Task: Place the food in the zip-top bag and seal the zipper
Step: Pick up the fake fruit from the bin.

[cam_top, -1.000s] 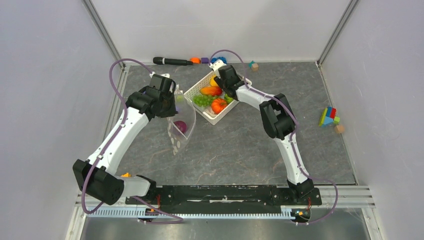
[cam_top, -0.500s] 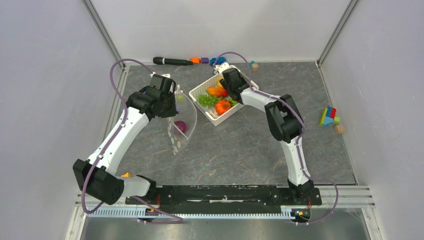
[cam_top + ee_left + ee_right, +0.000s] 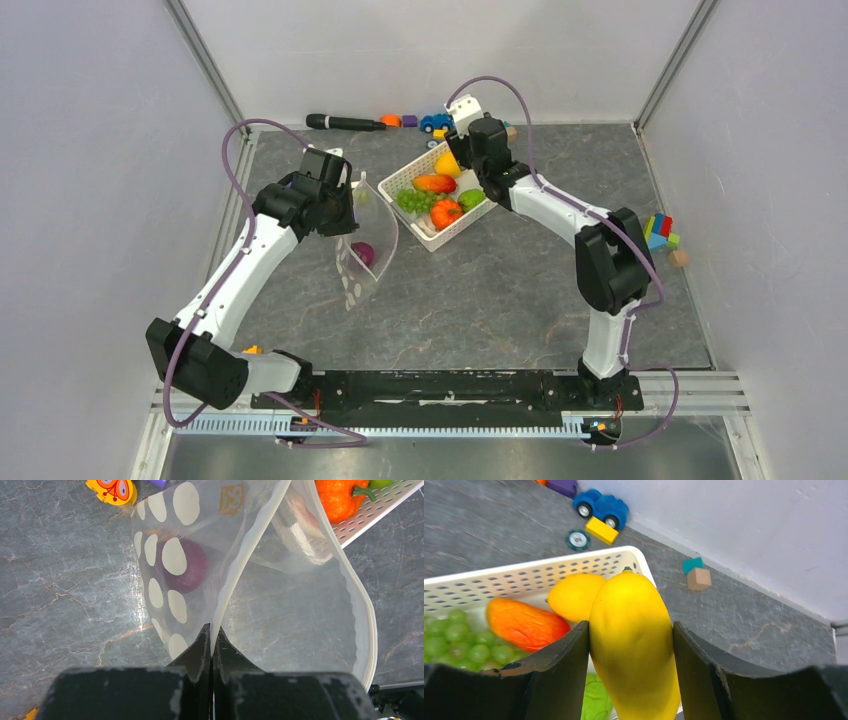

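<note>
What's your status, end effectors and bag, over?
Left end effector shut on zip-top bag rim, mouth open, purple piece inside. Right end effector shut on yellow fruit over white basket. Nothing between basket and bag.

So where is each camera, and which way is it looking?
Top camera: above and behind the arms, looking down at the table; both arms show.
Left wrist camera: on that wrist, looks down past the shut left gripper at the zip-top bag it pinches.
Right wrist camera: on that wrist, looks along the right gripper at the yellow fruit it holds, white basket beyond.
Top and left wrist views share the purple piece inside the bag.
</note>
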Controlling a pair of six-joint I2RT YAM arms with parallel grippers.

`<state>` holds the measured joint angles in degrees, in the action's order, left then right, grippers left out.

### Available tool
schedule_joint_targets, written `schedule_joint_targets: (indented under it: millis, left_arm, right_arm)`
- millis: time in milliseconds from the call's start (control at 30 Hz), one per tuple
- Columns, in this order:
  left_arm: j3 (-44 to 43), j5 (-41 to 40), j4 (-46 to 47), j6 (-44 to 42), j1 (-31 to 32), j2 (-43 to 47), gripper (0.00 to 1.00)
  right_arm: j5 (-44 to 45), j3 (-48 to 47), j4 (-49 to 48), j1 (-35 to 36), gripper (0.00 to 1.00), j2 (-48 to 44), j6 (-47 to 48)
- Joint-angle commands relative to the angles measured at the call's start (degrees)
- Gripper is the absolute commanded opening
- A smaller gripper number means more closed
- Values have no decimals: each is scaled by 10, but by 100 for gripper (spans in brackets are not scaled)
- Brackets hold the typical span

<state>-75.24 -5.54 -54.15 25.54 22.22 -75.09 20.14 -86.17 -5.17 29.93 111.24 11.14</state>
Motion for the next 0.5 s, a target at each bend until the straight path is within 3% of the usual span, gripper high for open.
schedule_joint_targets:
  millis: [0, 467]
  left_arm:
    - [0, 13, 13, -15, -2, 9, 2]
    - [0, 13, 14, -12, -2, 8, 2]
  right_arm:
    - [-76, 27, -58, 0, 13, -68, -42]
    - [-385, 123, -174, 31, 10, -208, -186]
